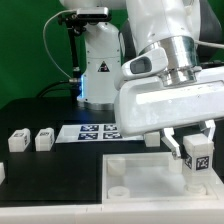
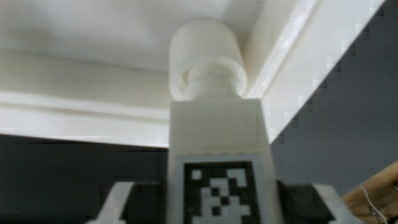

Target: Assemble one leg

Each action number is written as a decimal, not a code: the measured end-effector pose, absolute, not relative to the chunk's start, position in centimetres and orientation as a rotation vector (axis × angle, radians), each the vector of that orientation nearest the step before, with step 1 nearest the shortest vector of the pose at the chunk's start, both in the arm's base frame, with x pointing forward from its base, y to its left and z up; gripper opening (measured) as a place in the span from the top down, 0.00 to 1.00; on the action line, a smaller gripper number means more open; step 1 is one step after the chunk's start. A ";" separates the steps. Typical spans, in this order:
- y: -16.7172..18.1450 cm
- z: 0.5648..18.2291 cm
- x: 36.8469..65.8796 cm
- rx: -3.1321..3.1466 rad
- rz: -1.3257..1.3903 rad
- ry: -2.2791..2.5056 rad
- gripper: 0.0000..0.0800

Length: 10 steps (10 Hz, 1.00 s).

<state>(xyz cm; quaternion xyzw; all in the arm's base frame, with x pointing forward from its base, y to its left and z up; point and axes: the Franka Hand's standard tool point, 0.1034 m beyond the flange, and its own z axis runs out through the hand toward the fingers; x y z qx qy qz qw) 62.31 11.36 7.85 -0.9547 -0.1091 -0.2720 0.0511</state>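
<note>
A robot arm's hand (image 1: 193,147) is closed on one leg (image 1: 199,163), a small white squarish post. It holds the leg upright over the black worktop (image 1: 60,172), close to the edge at the exterior view's right. The leg's black-and-white marker tag (image 1: 201,160) faces the exterior camera.

A flat white square panel (image 1: 130,185) lies beneath, along the worktop's near edge. The leg hangs over the panel's corner at the exterior view's right. Whether its lower end touches the panel cannot be told.

In the wrist view the leg (image 2: 221,130) runs away from the camera between two fingers (image 2: 125,205), one pressed against each side face. Its tag is toward the lens. A rounded peg (image 2: 210,60) at the far end points at the white panel (image 2: 89,60).

Toward the worktop's edge at the exterior view's left sit a spare leg (image 1: 17,141) and a second spare leg (image 1: 44,139), just beside each other. The marker board (image 1: 95,131) lies farther back, near the arm's base.

The leg looks light, stiff and hard, probably smooth plastic, so it could slip or twist under a loose grip. The best hold seems to be on two opposite flat faces around mid-length. That keeps the fingers clear of the peg end, which must stay free to enter the panel.
</note>
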 end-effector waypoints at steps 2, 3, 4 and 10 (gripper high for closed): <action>11.4 7.3 62.1 -2.907 -0.818 -0.332 0.64; 11.4 7.0 62.0 -2.906 -0.824 -0.331 0.64; 11.4 6.9 61.8 -2.904 -0.832 -0.330 0.64; 11.4 6.8 61.7 -2.902 -0.843 -0.328 0.31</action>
